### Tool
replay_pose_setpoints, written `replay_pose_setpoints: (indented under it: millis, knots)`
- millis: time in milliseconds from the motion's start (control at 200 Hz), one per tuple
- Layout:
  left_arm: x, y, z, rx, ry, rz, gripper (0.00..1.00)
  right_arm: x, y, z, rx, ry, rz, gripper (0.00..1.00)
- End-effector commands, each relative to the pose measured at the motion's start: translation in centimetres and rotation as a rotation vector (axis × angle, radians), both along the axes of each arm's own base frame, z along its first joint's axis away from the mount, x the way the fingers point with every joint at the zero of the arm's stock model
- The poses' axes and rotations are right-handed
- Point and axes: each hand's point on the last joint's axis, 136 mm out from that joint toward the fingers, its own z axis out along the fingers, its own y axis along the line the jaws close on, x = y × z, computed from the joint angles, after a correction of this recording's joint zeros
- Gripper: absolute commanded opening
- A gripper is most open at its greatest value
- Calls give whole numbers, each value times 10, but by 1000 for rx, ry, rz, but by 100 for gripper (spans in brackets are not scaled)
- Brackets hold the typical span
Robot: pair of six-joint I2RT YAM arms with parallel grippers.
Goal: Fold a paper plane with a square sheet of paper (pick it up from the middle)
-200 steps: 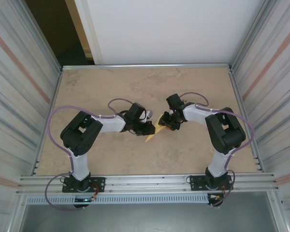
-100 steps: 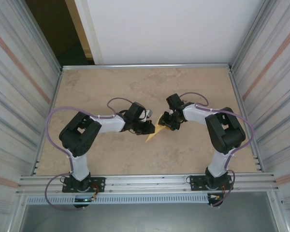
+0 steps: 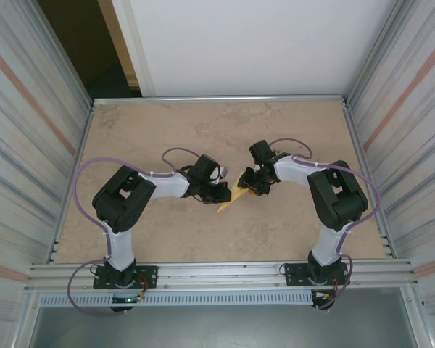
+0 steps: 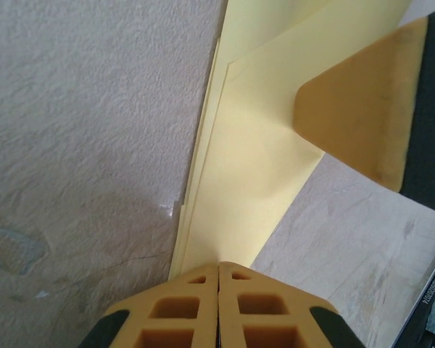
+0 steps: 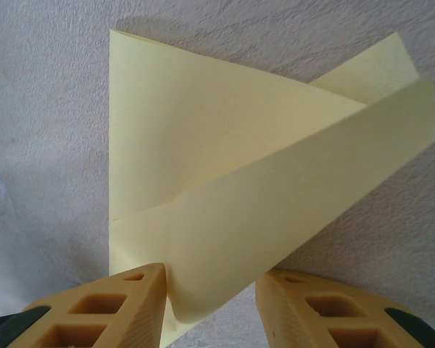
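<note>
The square sheet of paper lies on the table, folded into a narrow pointed paper plane shape. In the left wrist view the folded paper runs under my left gripper, which is shut with its tips pressed down on the layers. My left gripper sits at the paper's left edge. My right gripper stands open with a raised, curled flap of the paper between its fingers, touching the left finger. In the top view, my right gripper is at the paper's upper right end.
The beige tabletop is framed by metal rails, with corrugated walls on the left and right. The right gripper's finger shows at the upper right of the left wrist view, resting on the paper.
The left arm's elbow and cable have shifted slightly. Both grippers and the paper stay almost where they were.
</note>
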Motion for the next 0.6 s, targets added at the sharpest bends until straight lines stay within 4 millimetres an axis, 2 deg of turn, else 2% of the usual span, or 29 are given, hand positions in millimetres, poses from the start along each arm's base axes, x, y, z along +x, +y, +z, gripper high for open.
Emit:
replay_pose_setpoints:
  millis: [0, 90, 160, 241, 411, 501, 596]
  knots:
    - [2, 7, -11, 53, 19, 23, 8, -51, -24, -91, -182, 176, 59, 40]
    - [0, 9, -14, 67, 35, 29, 8, -47, -21, -86, -166, 163, 61, 42]
    - [-1, 11, -17, 76, 43, 29, 7, -38, -16, -73, -129, 134, 57, 43]
    - [-4, 13, -20, 84, 52, 25, 6, -23, -9, -45, -64, 66, 52, 47]
    - [-7, 15, -22, 88, 63, 22, 5, 4, -6, 30, 56, -135, 49, 58]
    - [-7, 15, -23, 91, 68, 20, 5, 1, -8, 53, 89, -204, 73, 59]
    - [-7, 15, -23, 92, 69, 26, 5, -8, -7, 63, 128, -233, 99, 55]
